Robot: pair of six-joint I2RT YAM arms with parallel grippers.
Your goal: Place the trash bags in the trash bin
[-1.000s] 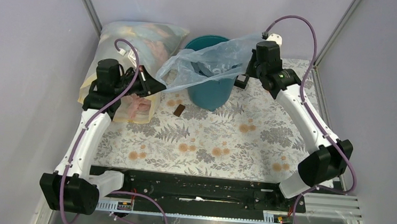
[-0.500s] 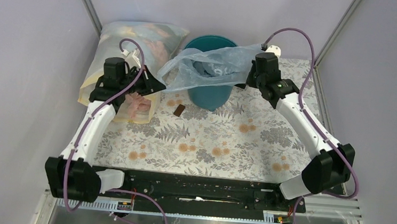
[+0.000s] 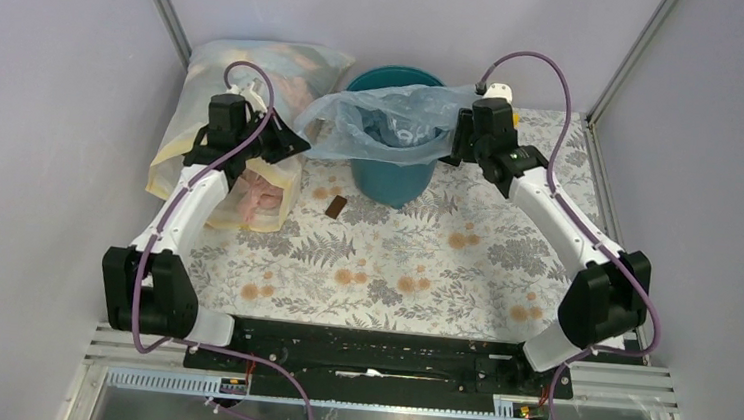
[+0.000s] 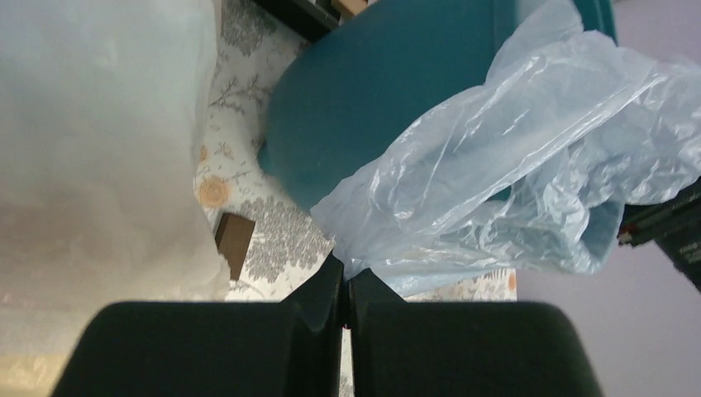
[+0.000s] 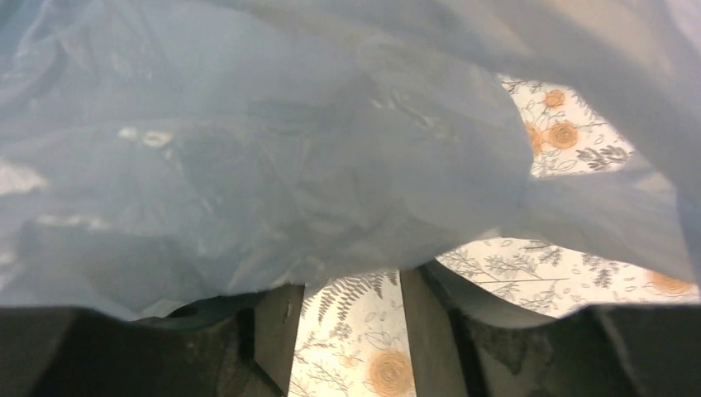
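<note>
Left gripper [image 3: 290, 149], at the upper left of the top view, is pinching one corner of the pale blue trash bag [image 3: 385, 121], its jaws pressed together on the film. Behind it, a stuffed cloudy bag [image 3: 259, 66] is lying against the back wall. At upper centre the trash bag is draping across the mouth of the teal trash bin [image 3: 390, 179], part of it sagging inside and part hanging outside the rim. Right gripper [image 3: 457, 136], just right of the bin, is standing with jaws apart beneath the film. Judged progress: the bag is partly in, and its outer folds are yet to be tucked inside.
</note>
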